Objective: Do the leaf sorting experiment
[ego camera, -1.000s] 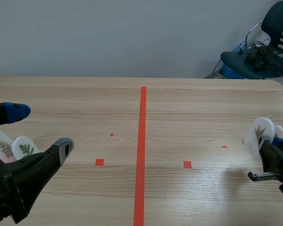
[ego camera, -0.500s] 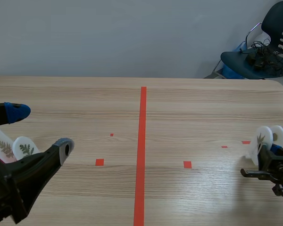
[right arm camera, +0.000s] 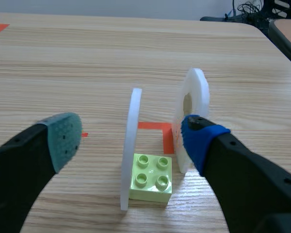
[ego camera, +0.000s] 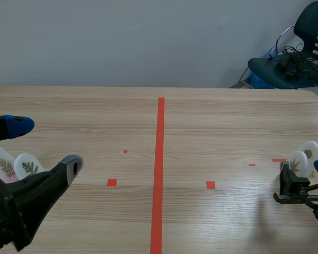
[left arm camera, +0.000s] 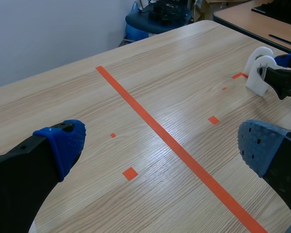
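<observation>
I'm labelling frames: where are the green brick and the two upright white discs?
green brick (right arm camera: 151, 175), right wrist view, its studded top face
edge-on disc (right arm camera: 130, 145), right wrist view, middle of its thin rim
angled disc (right arm camera: 198, 90), right wrist view, upper part of its rim

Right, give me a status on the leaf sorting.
Done, it seems: one white disc and a second white disc stand upright either side of a green brick. In hand: nothing. The right claw is open around them, and the left claw is open too. Left: probably the fern disc and its neighbour beside the left arm.
</observation>
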You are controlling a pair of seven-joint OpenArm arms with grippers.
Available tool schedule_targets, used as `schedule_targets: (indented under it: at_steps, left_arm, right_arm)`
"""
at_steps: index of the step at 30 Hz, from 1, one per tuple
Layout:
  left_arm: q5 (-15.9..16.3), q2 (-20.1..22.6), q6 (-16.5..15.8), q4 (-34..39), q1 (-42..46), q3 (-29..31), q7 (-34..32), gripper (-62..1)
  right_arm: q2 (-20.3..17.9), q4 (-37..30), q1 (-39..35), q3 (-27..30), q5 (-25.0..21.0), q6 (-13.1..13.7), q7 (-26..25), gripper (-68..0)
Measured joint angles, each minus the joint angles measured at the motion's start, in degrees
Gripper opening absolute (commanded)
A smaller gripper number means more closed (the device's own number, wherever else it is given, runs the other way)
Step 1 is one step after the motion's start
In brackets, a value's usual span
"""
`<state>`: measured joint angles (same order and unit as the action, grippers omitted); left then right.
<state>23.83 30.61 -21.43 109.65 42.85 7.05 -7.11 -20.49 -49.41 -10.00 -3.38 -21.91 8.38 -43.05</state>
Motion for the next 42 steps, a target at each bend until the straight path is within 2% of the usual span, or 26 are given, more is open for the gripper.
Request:
schedule_targets:
  at_steps: [3,9,11,13,16,18,21,25,29,34,36,39,42]
  left_arm:
    - [0.0,0.0,0.0,0.0,0.0,0.0,0.0,1.4]
    - [0.0,0.0,0.0,0.0,0.0,0.0,0.0,1.4]
    - [0.0,0.0,0.0,0.0,0.0,0.0,0.0,1.4]
    - [0.0,0.0,0.0,0.0,0.0,0.0,0.0,1.4]
    - [0.0,0.0,0.0,0.0,0.0,0.0,0.0,1.4]
    - [0.0,0.0,0.0,0.0,0.0,0.0,0.0,1.4]
    - [0.0,0.0,0.0,0.0,0.0,0.0,0.0,1.4]
    - [0.0,0.0,0.0,0.0,0.0,0.0,0.0,1.4]
    - [0.0,0.0,0.0,0.0,0.0,0.0,0.0,1.4]
    - [0.0,0.0,-0.3,0.0,0.0,0.0,0.1,1.4]
    - [0.0,0.0,-1.3,0.0,0.0,0.0,0.2,1.4]
    - [-0.2,0.0,-1.1,0.0,0.0,-0.9,0.7,1.4]
    - [-5.5,0.0,-1.3,-1.2,-2.0,-4.3,2.7,1.4]
  right_arm:
    - [-1.7,-5.4,-2.3,1.3,0.0,0.0,0.1,-15.1]
    - [-6.9,-24.1,-8.6,4.1,-0.4,0.7,4.6,-14.5]
    - [-8.3,-30.6,-10.0,4.1,-0.4,3.0,7.2,-13.2]
    - [-9.4,-36.0,-11.1,4.0,-0.4,6.9,9.4,-8.0]
    - [-10.8,-42.1,-12.3,4.0,-0.3,13.1,16.4,-2.8]
    - [-11.9,-45.1,-13.6,4.0,-0.2,15.2,18.8,-1.8]
    - [-13.0,-49.7,-16.0,4.0,-0.2,15.3,21.6,-0.6]
    - [-13.3,-55.6,-19.3,4.0,-0.2,17.1,27.6,0.4]
    - [-13.3,-61.0,-22.7,4.0,-0.2,17.4,29.8,0.4]
    - [-13.2,-61.6,-23.2,4.0,-0.2,16.8,32.0,0.4]
    - [-13.2,-61.3,-23.2,4.0,-0.2,16.8,32.0,0.4]
    - [-13.2,-61.1,-23.2,4.0,-0.2,16.8,31.6,0.4]
    - [-13.2,-61.0,-23.2,4.0,-0.2,16.9,31.7,0.4]
